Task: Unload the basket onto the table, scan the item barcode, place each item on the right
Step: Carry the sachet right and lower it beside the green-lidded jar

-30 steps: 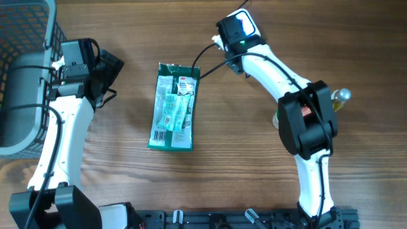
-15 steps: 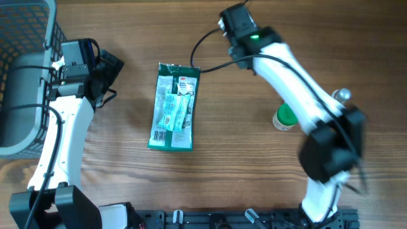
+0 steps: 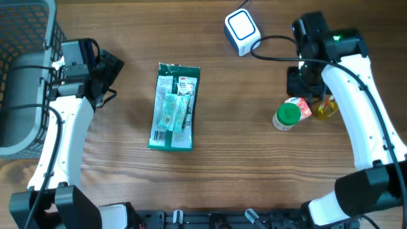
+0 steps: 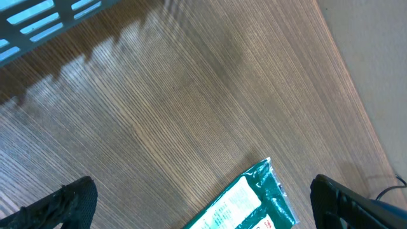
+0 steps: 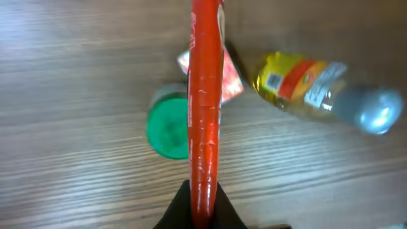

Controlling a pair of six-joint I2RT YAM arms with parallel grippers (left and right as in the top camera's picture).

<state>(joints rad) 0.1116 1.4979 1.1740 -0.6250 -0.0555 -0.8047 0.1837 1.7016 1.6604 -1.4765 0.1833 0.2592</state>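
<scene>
Jaws of the right gripper (image 5: 203,210) pinched almost fully together on a thin red packet (image 5: 205,95), which we see edge-on above a green-capped bottle (image 5: 168,130) and a yellow bottle (image 5: 299,79) standing upright at the right. One second earlier this arm reached to the scanner (image 3: 241,27) at far centre; it has since swung right. Left gripper (image 3: 109,69) spread wide, empty and unmoved. Green pouch (image 3: 173,107) unchanged mid-table.
</scene>
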